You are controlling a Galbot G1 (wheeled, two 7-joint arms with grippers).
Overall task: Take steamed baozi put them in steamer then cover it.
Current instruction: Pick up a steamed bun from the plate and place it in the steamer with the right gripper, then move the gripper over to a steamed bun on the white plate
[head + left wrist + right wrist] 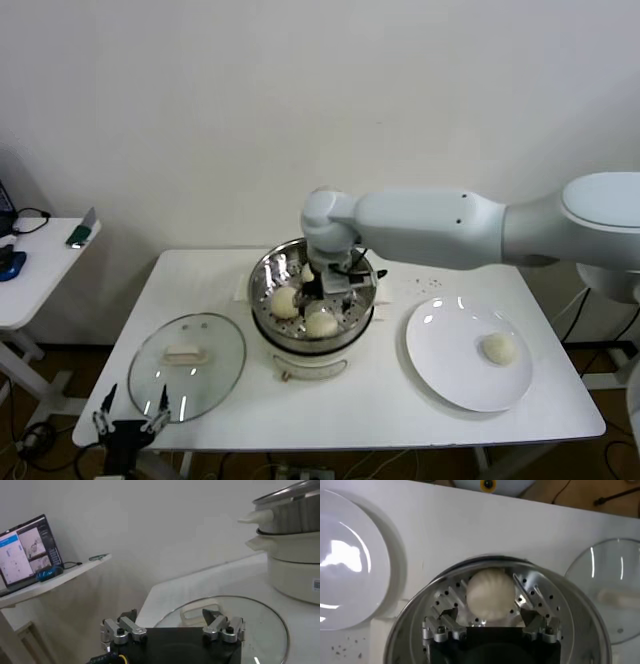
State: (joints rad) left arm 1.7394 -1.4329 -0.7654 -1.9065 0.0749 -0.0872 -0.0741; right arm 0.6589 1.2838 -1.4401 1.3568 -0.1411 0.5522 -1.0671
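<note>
- A white counter [400,410] stands against a pale wall, carrying three items in a row.
- The steamer [312,345] sits at centre on its cream base.
- The cover [187,365], clear glass, lies flat towards the left front corner.
- A white plate [450,360] rests on the right.

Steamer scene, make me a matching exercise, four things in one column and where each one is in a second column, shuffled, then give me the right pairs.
Things:
1. glass lid
2. lone baozi
3. right tool
4. left tool

Places:
A. on the white plate
B. open, inside the steamer, around a baozi
C. flat on the table, on the robot's left of the steamer
D. open, at the table's near edge by the lid

Pairs: 1-C, 2-A, 3-B, 4-D
</note>
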